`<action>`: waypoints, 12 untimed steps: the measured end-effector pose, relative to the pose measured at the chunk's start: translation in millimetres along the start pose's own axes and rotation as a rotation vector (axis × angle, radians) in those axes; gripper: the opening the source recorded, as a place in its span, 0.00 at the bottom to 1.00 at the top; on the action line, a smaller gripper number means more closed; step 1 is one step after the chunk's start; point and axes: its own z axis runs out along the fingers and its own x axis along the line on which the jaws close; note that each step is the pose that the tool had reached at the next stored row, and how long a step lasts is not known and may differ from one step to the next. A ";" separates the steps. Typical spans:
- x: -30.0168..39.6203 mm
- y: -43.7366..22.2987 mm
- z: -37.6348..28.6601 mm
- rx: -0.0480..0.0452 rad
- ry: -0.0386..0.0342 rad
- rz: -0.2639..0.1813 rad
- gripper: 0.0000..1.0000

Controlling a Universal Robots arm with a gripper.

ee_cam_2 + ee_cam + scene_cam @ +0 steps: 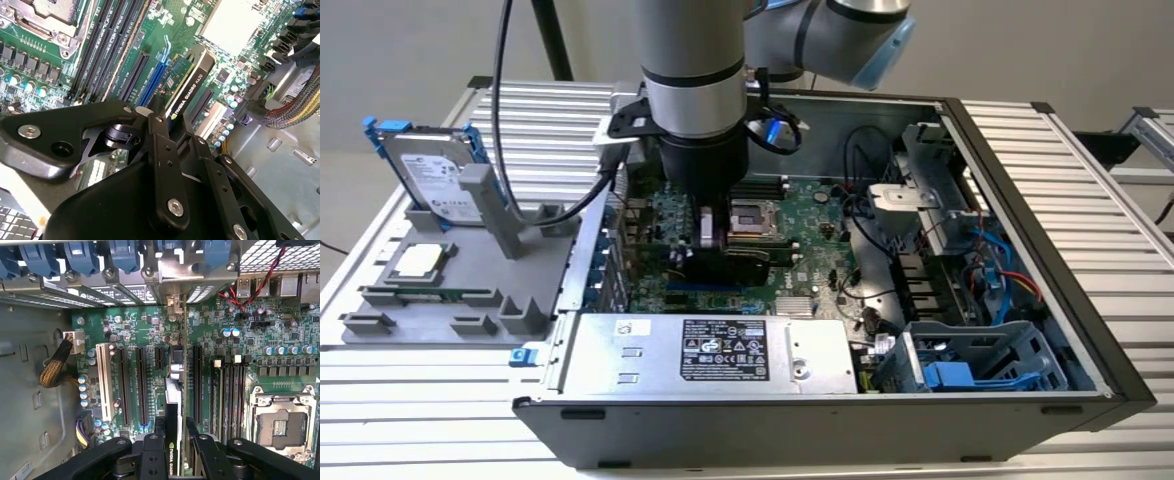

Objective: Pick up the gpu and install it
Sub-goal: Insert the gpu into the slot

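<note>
The gpu point(736, 262) stands on edge inside the open computer case point(1067, 250), low over the green motherboard point(821, 260). My gripper point(718, 238) reaches straight down and is shut on the gpu's upper edge. In the first wrist view the gpu point(174, 390) shows edge-on between two long black expansion slots, with its bracket end toward the case's rear slot openings and the gripper point(175, 427) clamped over it. In the second wrist view the gpu's point(192, 82) black lettered edge sits right next to a blue slot point(155, 75), held by the gripper point(172, 117). I cannot tell whether its connector is in a slot.
A silver power supply point(707, 350) fills the case's near side and a drive cage point(974, 365) sits toward the exterior view's right. The CPU socket point(754, 215) and cables point(987, 270) lie close by. Outside, a hard drive with blue rails point(434, 175) stands on a grey fixture point(440, 290).
</note>
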 end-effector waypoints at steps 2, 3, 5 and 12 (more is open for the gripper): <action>-0.1 0.6 0.7 0.0015 -0.0007 -0.001 0.00; -0.1 1.0 1.1 0.0021 -0.0009 -0.001 0.00; -0.3 2.4 1.4 0.0027 -0.0012 -0.002 0.00; -2.1 5.9 0.9 0.0027 -0.0012 -0.002 0.00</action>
